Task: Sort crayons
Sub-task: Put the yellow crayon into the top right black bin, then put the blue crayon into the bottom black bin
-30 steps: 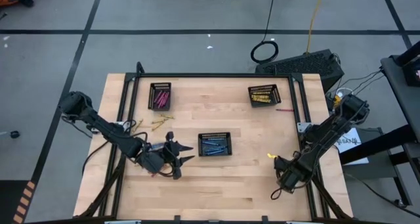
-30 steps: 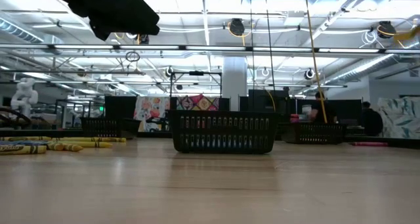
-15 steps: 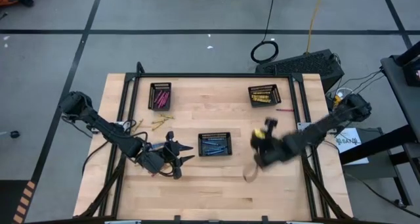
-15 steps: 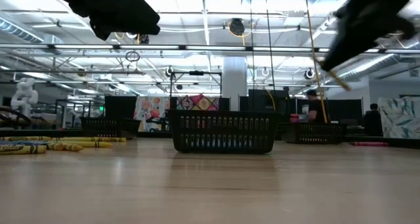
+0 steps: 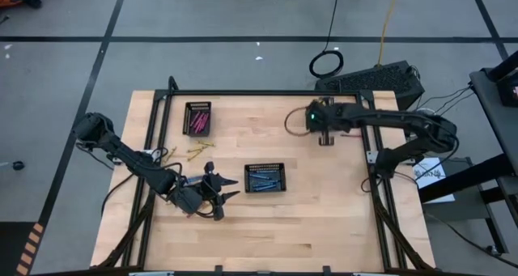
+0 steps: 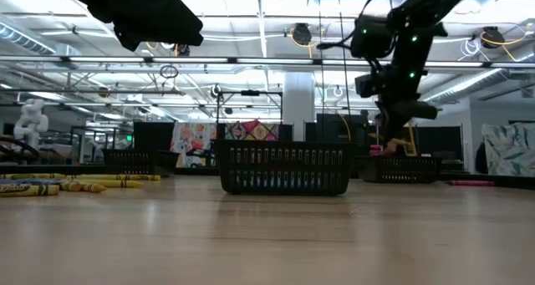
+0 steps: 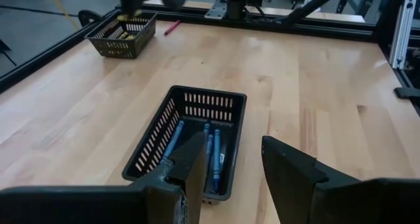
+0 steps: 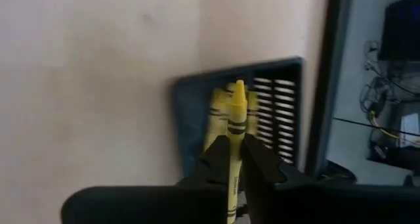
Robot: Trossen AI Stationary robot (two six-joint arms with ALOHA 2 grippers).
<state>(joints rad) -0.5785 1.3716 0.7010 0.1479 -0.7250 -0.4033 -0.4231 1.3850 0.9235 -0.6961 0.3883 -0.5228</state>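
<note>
My right gripper hangs over the far-right black tray of yellow crayons, shut on one yellow crayon. In the low view it is well above the table. My left gripper stands open at the near left, above the table, its fingers pointing at the middle tray, which holds blue crayons. The far-left tray holds pink crayons. Loose yellow crayons lie on the wood to the left, and one pink crayon lies near the right rail. My right gripper pinches the yellow crayon's wrapped shaft between its two fingers. The crayon lies along the fingers, its pointed tip sticking out past them. The fingers slant down from above, and the crayon is lifted clear over the yellow tray.
A black metal frame runs along the table's far edge and sides. Bare wood lies between the three trays and across the near half of the table. The room beyond shows in the low view.
My right gripper has swung quickly from the table's near right corner toward the far edge, risen, and rolled about its pointing line, carrying the yellow crayon. It now hangs over the far-right tray, still shut.
</note>
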